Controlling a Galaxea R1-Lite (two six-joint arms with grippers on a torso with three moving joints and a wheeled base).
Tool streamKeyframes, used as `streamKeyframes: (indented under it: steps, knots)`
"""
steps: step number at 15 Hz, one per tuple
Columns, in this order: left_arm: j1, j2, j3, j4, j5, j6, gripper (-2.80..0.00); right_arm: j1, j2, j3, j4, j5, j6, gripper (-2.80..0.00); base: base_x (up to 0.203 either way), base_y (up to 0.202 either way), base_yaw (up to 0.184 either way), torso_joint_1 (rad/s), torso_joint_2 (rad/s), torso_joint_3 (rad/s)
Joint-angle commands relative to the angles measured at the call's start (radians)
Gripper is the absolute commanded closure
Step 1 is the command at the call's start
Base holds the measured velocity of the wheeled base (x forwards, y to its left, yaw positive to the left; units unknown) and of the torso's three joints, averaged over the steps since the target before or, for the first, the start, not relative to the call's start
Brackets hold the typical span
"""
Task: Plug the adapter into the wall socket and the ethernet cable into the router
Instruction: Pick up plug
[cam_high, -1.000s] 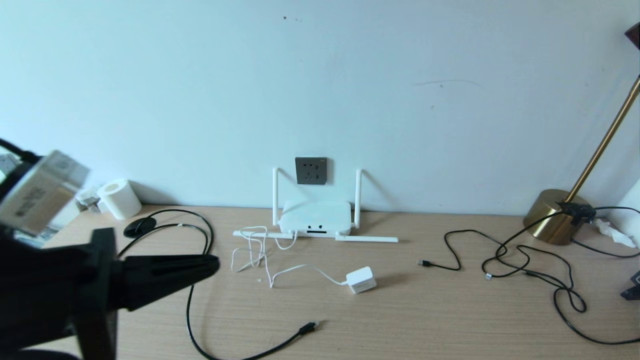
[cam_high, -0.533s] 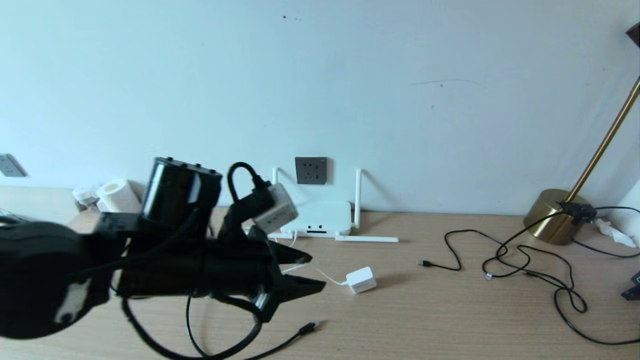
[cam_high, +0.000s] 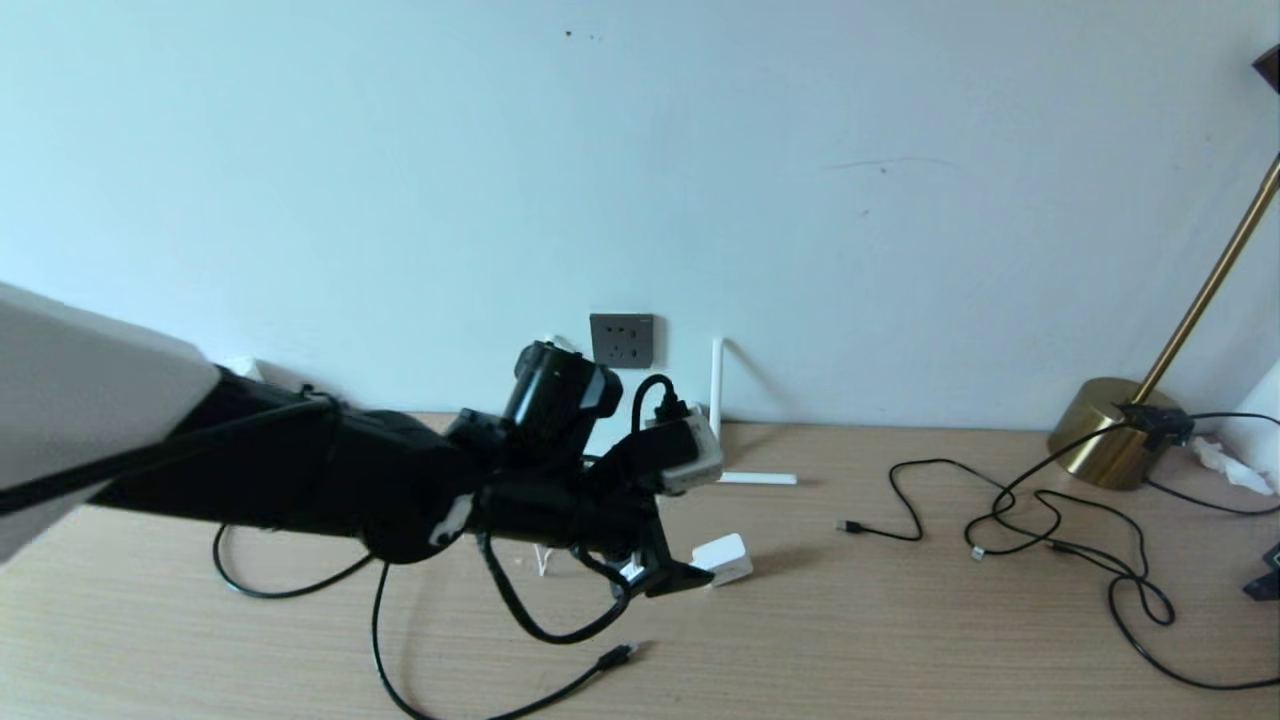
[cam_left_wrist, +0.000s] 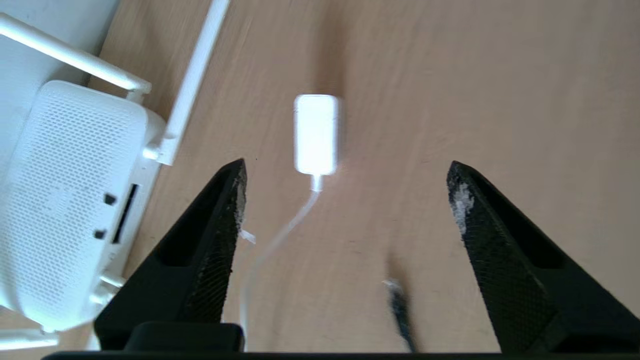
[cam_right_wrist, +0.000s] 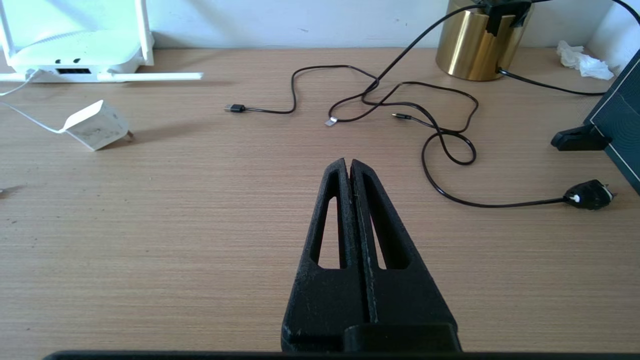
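The white adapter lies on the desk with its thin cord trailing left. My left arm reaches in from the left, and its gripper hangs open just left of the adapter. In the left wrist view the adapter sits a little beyond the open left gripper, with nothing between the fingers. The router stands against the wall, mostly hidden by the arm in the head view. Above it is the dark wall socket. The ethernet cable plug lies near the front edge. My right gripper hovers shut over bare desk.
Thin black USB cables sprawl over the right half of the desk. A brass lamp base stands at the back right beside a crumpled tissue. A black mains plug lies near a dark box at the right edge.
My left arm has swung from the far left to the middle of the desk and stretched toward the adapter. Its gripper has gone from shut to open. The right arm has not moved.
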Motion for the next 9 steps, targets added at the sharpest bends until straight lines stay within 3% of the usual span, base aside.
streamKeyframes:
  steps: [1, 9]
  knots:
    - [-0.006, 0.117, -0.08, 0.002, 0.008, 0.019, -2.8, 0.0, -0.001, 0.0, 0.0, 0.0, 0.001, 0.0, 0.0, 0.0, 0.0, 0.0, 0.0, 0.0]
    - [-0.038, 0.313, -0.344, 0.108, 0.117, 0.087, -2.8, 0.0, 0.0, 0.0, 0.0, 0.0, 0.001, 0.0, 0.0, 0.0, 0.0, 0.0, 0.0, 0.0]
